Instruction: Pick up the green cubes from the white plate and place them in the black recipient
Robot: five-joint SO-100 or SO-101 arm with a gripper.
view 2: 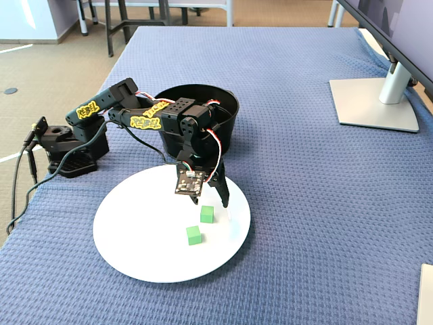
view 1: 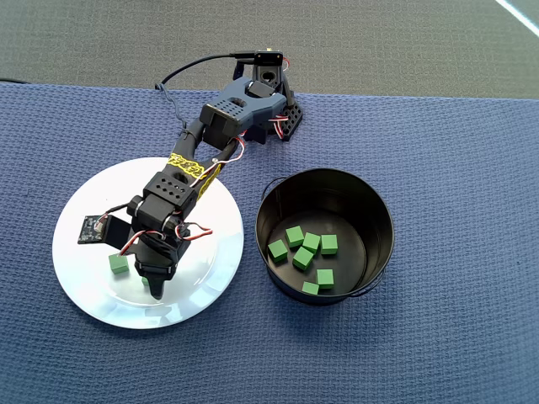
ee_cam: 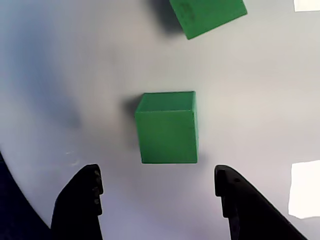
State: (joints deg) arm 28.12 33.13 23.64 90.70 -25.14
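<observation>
Gripper [ee_cam: 160, 192] spread wide above white plate [view 2: 135, 254], clasping nothing. One green cube [ee_cam: 167, 129] on the plate just ahead of the gap between the fingertips, touching neither. Second cube [ee_cam: 207, 15] farther on, cut off by the wrist view's top edge. Seven more cubes [view 1: 305, 257] inside black recipient [view 1: 370, 202]. Overhead, the arm hides one plate cube.

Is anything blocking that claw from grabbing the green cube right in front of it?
Nothing visible. The tool is open above the white plate, and the green cube lies just ahead of its tips on bare plate. A second cube sits farther off.
</observation>
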